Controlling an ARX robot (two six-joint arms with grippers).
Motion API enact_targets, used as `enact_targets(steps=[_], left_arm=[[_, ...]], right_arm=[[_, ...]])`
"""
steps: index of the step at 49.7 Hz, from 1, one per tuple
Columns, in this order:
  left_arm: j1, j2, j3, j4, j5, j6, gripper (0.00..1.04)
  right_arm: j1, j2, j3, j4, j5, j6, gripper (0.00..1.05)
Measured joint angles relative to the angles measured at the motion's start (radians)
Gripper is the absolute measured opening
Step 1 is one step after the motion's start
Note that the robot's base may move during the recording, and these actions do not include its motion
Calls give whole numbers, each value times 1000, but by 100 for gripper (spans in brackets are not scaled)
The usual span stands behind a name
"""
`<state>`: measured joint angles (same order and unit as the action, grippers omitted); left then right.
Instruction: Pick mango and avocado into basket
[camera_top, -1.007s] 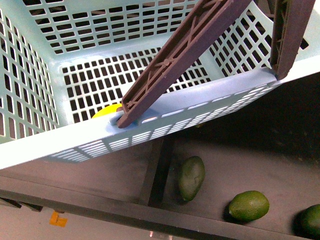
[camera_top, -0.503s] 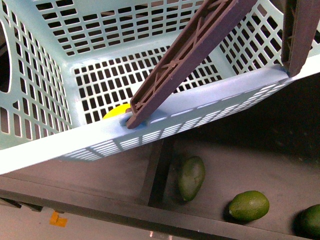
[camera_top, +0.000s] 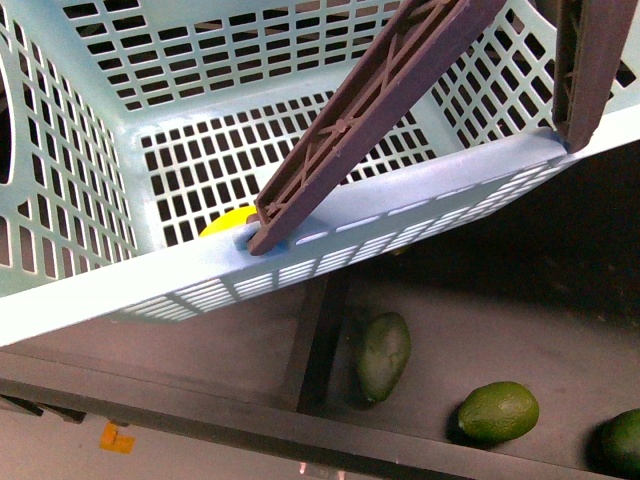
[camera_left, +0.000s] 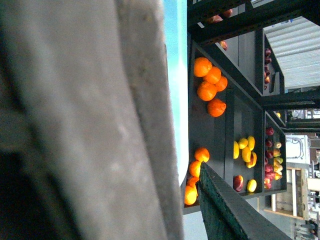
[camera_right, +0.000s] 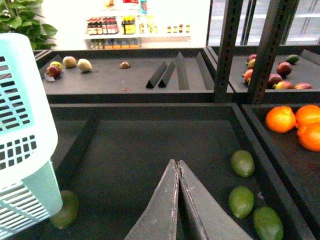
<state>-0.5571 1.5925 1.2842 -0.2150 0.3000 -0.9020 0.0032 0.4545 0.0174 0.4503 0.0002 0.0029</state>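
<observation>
The basket (camera_top: 120, 300) has shifted slightly; the right gripper (camera_right: 177, 167), pressed closed and empty, should clasp the firm, smooth avocado (camera_top: 383, 355) across its middle.

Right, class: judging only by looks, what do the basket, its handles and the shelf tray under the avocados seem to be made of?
The basket looks like moulded plastic, light teal, smooth with a slight sheen; its even slotted lattice suggests moulding. The handles seem a harder brown plastic, matte, with ribbed bracing on the underside. The shelf tray under the avocados is dark and matte, perhaps painted metal or a liner; the look leaves that open.
</observation>
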Motion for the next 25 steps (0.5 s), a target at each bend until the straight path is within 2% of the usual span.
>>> enact_targets(steps=[25], left_arm=[[0, 0, 0, 0, 3, 0, 28]], right_arm=[[0, -176, 0, -171, 0, 0, 2]])
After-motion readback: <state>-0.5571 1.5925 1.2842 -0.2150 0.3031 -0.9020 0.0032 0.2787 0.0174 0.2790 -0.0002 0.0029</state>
